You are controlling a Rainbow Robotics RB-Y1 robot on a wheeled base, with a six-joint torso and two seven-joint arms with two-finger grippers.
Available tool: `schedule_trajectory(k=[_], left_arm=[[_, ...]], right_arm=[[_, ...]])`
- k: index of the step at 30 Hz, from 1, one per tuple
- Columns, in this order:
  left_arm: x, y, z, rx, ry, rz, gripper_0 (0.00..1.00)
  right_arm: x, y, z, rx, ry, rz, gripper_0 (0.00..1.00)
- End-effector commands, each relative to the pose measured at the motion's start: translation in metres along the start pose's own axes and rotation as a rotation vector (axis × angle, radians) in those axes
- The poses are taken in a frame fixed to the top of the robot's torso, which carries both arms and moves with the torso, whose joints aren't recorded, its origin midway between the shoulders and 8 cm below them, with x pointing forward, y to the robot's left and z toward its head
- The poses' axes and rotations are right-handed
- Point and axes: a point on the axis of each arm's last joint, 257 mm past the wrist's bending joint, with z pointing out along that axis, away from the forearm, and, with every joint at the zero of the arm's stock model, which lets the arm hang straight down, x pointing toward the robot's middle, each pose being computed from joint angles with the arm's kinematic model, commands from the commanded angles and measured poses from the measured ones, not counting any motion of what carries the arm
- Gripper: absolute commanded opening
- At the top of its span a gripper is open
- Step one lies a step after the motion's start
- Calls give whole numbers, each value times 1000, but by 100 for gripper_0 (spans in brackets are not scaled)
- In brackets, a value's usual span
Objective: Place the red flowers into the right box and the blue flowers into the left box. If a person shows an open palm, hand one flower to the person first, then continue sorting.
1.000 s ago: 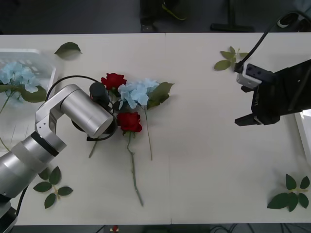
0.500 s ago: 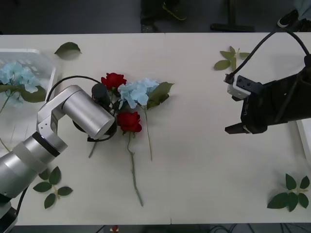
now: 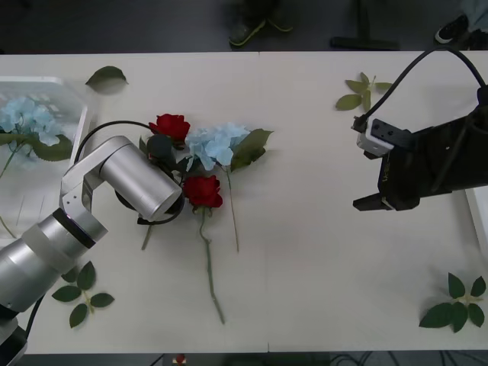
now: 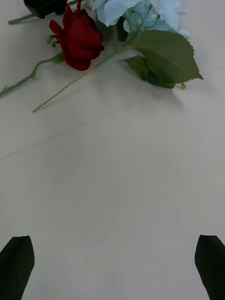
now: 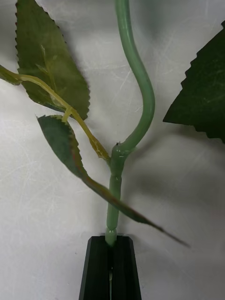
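My left gripper (image 3: 161,147) is shut on the green stem (image 5: 139,96) of a red rose (image 3: 170,125) left of the table's centre; in the left wrist view the black fingers (image 5: 100,262) pinch the stem's lower end. Another red rose (image 3: 203,191) lies beside it, its long stem running toward the near edge. A blue flower (image 3: 217,143) with big leaves lies between the two roses. The left box (image 3: 47,82) at the far left holds another blue flower (image 3: 27,116). My right gripper (image 3: 367,203) hovers open over bare table at the right, facing the rose (image 4: 79,40) and the blue flower (image 4: 140,11).
Loose leaf sprigs lie at the back left (image 3: 107,75), back right (image 3: 358,93), front right (image 3: 456,305) and front left (image 3: 80,293). A white strip of the right box (image 3: 480,221) shows at the right edge. Bare table spans the middle.
The rose held by my left gripper has shifted a little to the left. My right arm moved left a second ago and has since stayed still.
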Motion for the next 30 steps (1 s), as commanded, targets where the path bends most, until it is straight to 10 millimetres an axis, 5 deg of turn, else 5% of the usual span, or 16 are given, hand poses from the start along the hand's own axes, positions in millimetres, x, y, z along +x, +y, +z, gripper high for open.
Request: schedule_trajectory(k=[1, 9, 18, 24, 30], left_arm=[[-18, -2, -9, -2, -32, -5, 0], [-45, 20, -38, -7, -77, -40, 0], [-73, 71, -74, 78, -202, 56, 0], [-75, 60, -98, 244, -265, 149, 0], [-82, -1, -143, 591, -371, 115, 0]], right_arm=[[-2, -8, -13, 31, 11, -70, 100], [-2, -8, -13, 31, 11, -70, 100], [-2, -8, -13, 31, 11, -70, 100], [-2, -8, -13, 31, 11, -70, 100], [-2, -8, -13, 31, 11, -70, 100]])
